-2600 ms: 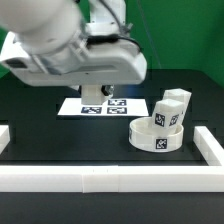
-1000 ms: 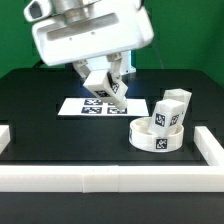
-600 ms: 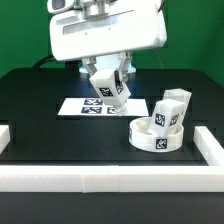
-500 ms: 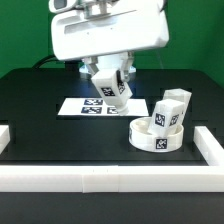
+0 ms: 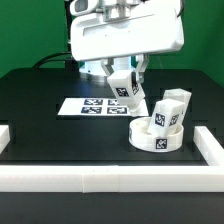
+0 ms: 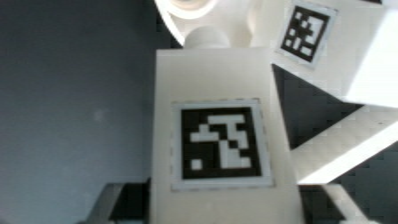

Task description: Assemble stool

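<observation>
In the end effector (image 5: 125, 80), a tilted leg (image 5: 128, 93) — upper end hidden; seat (image 5: 145, 138) nearby.

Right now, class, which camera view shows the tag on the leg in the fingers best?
The wrist view: the held leg fills it, its tag large and square-on. The exterior view shows that leg small and tilted.

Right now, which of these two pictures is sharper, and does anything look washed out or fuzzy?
Exterior view: fairly sharp and evenly lit, with the tag on the seat legible, but the white arm looks washed out. Wrist view: the gripped leg sits so close that its tag edges are soft.
</observation>
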Motion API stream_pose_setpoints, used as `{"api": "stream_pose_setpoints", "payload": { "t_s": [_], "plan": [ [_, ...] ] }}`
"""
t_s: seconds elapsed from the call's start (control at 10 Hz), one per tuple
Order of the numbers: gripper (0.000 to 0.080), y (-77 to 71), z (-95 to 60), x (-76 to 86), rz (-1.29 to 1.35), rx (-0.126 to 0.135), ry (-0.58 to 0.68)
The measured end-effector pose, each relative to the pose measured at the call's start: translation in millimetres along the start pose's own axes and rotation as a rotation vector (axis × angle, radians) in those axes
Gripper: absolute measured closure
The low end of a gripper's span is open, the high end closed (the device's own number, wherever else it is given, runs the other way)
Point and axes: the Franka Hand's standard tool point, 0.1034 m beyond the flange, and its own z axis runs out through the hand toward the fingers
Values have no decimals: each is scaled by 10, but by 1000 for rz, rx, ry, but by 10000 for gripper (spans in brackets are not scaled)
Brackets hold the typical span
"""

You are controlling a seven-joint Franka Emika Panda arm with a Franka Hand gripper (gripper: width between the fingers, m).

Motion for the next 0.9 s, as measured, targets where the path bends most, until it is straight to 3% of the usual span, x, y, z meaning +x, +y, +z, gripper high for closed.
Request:
{"api": "stream_pose_setpoints", "payload": {
  "t_s": [0.2,0.4,0.9],
  "plan": [
    [462,-55,9,-61,-83,-11,-1],
    [462,-252,16,-235,-228,-25,-6],
    [462,-210,24,-201,-250,-28,27]
  ]
}}
